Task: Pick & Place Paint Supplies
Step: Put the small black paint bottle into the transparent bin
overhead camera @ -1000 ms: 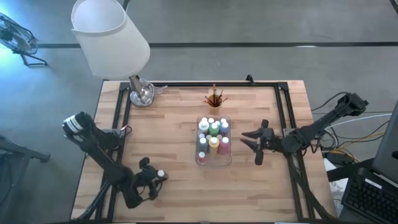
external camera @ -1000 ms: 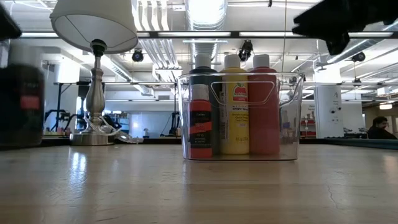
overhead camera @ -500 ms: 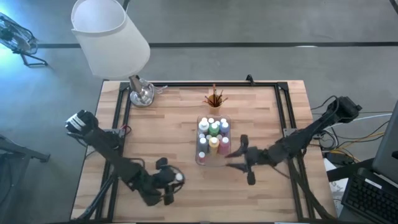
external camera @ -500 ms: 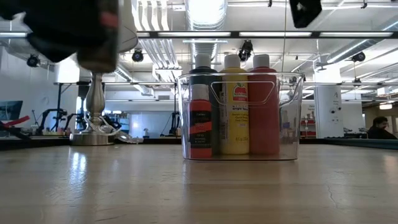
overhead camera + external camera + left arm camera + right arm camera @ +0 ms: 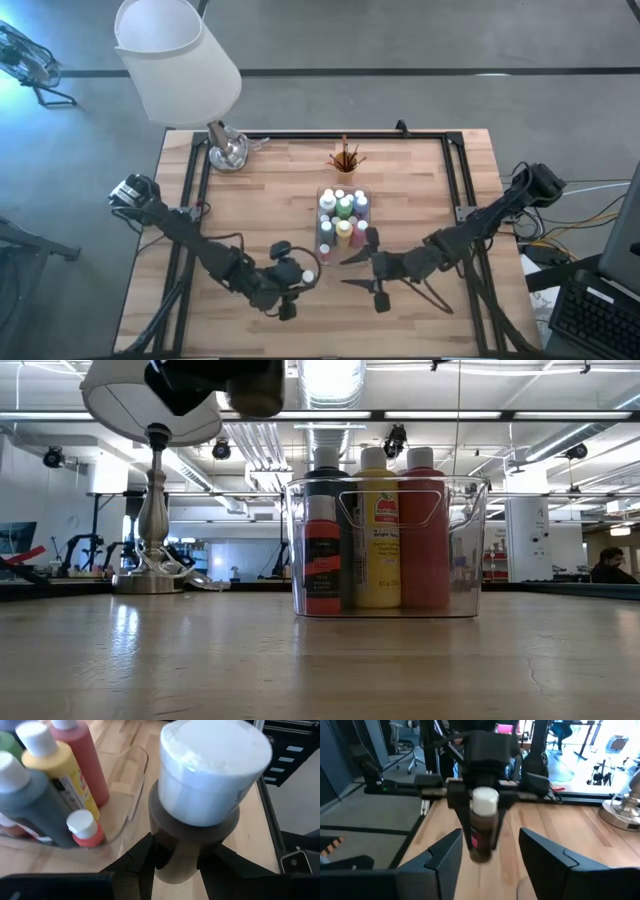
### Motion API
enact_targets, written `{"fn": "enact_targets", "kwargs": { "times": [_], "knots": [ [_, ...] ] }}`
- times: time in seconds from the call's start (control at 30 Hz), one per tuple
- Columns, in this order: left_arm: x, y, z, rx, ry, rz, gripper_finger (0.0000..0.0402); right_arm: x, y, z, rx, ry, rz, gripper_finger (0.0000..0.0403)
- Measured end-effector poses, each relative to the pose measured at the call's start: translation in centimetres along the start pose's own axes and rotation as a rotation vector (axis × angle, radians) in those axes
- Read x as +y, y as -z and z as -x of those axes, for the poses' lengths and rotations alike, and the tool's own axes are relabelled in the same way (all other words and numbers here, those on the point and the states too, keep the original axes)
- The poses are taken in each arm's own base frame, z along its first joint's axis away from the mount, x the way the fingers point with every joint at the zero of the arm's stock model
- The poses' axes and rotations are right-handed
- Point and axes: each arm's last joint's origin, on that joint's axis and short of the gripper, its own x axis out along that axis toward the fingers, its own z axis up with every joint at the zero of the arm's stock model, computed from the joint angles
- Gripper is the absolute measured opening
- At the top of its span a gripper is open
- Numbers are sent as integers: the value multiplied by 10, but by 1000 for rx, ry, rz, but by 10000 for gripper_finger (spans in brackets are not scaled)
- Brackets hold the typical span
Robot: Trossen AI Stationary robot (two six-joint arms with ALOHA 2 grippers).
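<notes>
The left tool [image 5: 290, 280] pinches a brown paint bottle [image 5: 200, 805] with a white cap, lifted off the bench [image 5: 250, 200], likely so it can go in with the rest. Next comes the clear tray [image 5: 326, 255], which keeps the other bottles [image 5: 343, 232] standing. The right tool [image 5: 358, 270] is spread wide, holding nothing. Both wrist views show the bottle's brown side; from above you see just the cap.

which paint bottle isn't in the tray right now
The brown paint bottle with a white cap, held in the left gripper beside the clear tray. The other bottles, such as the yellow one, stand inside the tray.
</notes>
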Motion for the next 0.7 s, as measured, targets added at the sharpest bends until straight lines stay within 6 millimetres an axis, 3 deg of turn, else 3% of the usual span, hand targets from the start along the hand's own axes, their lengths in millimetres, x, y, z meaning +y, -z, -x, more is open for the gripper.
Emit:
{"fn": "enact_targets", "kwargs": {
  "times": [0.3,0.7],
  "knots": [
    [9,-15,-6,-22,-15,-16,131,9,-13,-27,25,17,12,222],
    [7,-27,-3,-50,1,-123,131,3,-25,-50,10,47,-13,243]
  ]
}}
